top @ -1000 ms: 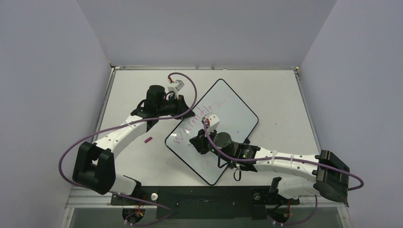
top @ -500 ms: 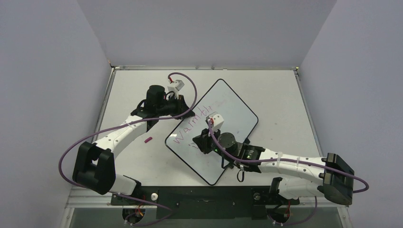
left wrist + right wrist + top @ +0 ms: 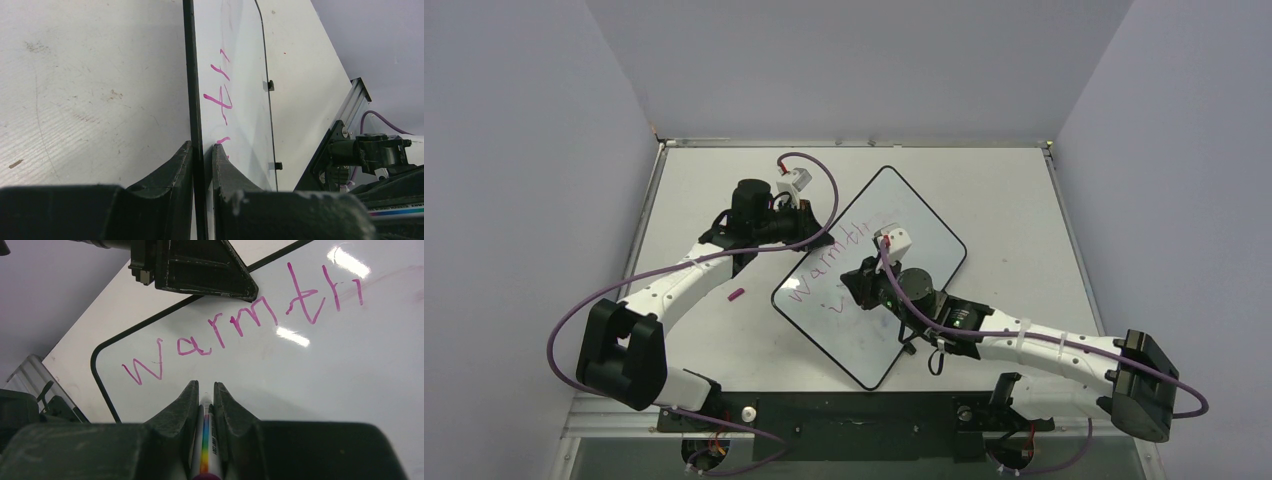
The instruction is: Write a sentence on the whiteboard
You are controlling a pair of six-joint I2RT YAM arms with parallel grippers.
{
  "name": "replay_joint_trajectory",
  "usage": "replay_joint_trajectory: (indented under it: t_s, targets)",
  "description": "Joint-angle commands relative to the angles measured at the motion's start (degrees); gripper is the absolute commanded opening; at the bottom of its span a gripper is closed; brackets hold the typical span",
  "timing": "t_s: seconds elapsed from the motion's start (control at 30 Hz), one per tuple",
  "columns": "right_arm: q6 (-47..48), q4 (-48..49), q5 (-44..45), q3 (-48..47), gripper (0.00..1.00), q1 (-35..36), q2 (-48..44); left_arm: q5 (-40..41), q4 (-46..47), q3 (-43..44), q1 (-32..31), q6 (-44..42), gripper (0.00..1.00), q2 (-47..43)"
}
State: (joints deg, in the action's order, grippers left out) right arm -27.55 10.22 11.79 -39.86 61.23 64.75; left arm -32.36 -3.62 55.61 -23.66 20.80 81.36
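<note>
The whiteboard (image 3: 919, 230) lies turned like a diamond on the table. The sentence reads "Warmth" in pink (image 3: 829, 262), and in the right wrist view (image 3: 240, 325); its last strokes show in the left wrist view (image 3: 219, 98). My left gripper (image 3: 819, 233) is shut on the whiteboard's black rim (image 3: 190, 75) at the upper left edge, one finger on each side (image 3: 202, 146). My right gripper (image 3: 854, 285) is shut on a white marker with a rainbow stripe (image 3: 206, 440). It holds the tip (image 3: 205, 396) just below the word, by a second line of pink strokes just begun.
A small pink marker cap (image 3: 737, 294) lies on the tabletop left of the board. The left gripper's finger (image 3: 200, 270) sits just above the word. Grey walls close the table on three sides. An aluminium rail (image 3: 352, 100) runs along the far edge.
My right gripper has moved to the right and a little away from me along the board, under the word. The left arm and the board have not moved.
</note>
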Motion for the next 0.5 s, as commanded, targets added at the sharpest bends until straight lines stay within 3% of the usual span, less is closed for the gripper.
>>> replay_joint_trajectory:
  t_s: [0.0, 0.47]
  targets:
    - [-0.4, 2.05, 0.88, 0.78, 0.0, -0.56, 0.71, 4.15, 2.76, -0.33, 0.68, -4.77, 0.0, -1.73]
    - [-1.08, 1.93, 1.45, 4.06, 0.0, -1.29, 2.16, 4.08, 2.74, -0.31, 0.72, -4.82, 0.0, -1.74]
